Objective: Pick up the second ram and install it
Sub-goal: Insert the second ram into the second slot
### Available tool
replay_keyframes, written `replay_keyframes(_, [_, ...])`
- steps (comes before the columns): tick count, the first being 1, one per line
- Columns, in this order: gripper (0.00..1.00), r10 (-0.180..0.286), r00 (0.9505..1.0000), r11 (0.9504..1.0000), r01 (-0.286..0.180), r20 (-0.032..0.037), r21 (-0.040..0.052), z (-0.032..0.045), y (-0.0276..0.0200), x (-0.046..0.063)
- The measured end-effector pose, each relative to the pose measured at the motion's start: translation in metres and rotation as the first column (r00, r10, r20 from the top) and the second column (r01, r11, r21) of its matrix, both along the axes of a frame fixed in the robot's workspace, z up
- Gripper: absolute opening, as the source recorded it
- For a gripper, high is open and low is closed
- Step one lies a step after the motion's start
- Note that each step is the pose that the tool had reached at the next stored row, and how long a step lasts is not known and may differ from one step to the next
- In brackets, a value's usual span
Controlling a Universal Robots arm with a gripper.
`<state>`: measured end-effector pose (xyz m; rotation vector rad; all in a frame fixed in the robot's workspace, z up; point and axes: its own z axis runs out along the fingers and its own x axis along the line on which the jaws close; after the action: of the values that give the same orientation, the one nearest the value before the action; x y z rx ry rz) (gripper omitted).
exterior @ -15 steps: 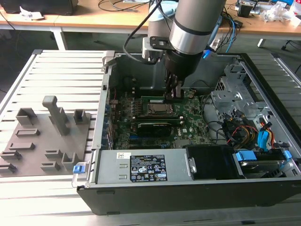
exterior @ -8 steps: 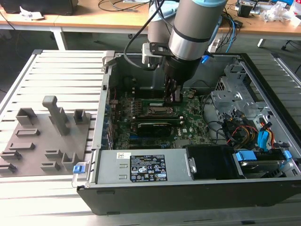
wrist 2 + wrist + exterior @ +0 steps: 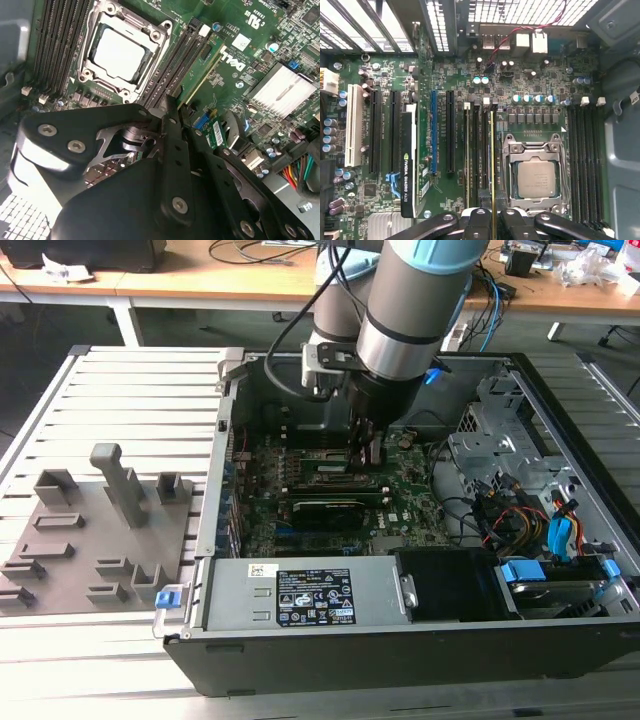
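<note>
- The second ram [image 3: 492, 165] is held edge-on above a memory slot beside the processor socket [image 3: 536, 177], not yet seated.
- The tool [image 3: 492, 220] is closing narrowly on the stick's near end, holding it upright over the slot.
- The motherboard [image 3: 400, 495] is lying inside the open computer case [image 3: 560, 440].

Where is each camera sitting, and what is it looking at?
Exterior view: off the arm, above and in front of the open computer case, looking down; shows the arm and its pincer reaching inside.
First wrist view: on the arm, looking straight down at the motherboard; pincer holds the second ram edge-on.
Second wrist view: on the arm, looking slantwise across the board; pincer up close.
Both wrist views share the silver processor and the black memory slots.
</note>
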<state>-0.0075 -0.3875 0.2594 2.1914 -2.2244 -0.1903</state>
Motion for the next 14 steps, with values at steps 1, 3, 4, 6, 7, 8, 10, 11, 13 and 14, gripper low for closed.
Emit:
replay_keyframes(1, [0.14, 0.0, 1.0, 1.0, 0.0, 0.0, 0.0, -0.0012, 0.0, 0.0])
replay_keyframes(3, [0.14, 0.0, 1.0, 1.0, 0.0, 0.0, -0.0001, -0.0038, 0.0, 0.0])
replay_keyframes(4, [0.14, 0.0, 1.0, 1.0, 0.0, 0.0001, 0.0, -0.0054, 0.0, 0.0])
replay_keyframes(6, [0.14, 0.0, 1.0, 1.0, 0.0, 0.0, 0.0, -0.0073, 0.0, 0.0])
replay_keyframes(7, [0.14, 0.0, 1.0, 1.0, 0.0, 0.0, 0.0, -0.0093, 0.0, 0.0])
replay_keyframes(8, [0.14, 0.0, 1.0, 1.0, 0.0, 0.0, 0.0001, -0.0104, 0.0002, 0.0])
replay_keyframes(10, [0.14, 0.0, 1.0, 1.0, 0.0, 0.0, 0.0, -0.012, 0.0026, 0.0])
replay_keyframes(11, [0.14, 0.0, 1.0, 1.0, 0.0, 0.0001, 0.0001, -0.0136, 0.0053, -0.001])
replay_keyframes(13, [0.14, 0.0, 1.0, 1.0, 0.0, 0.0, -0.0001, -0.0177, 0.0051, -0.005])
replay_keyframes(14, [0.14, 0.0, 1.0, 1.0, 0.0, -0.0001, -0.0002, -0.0208, 0.0035, -0.006])
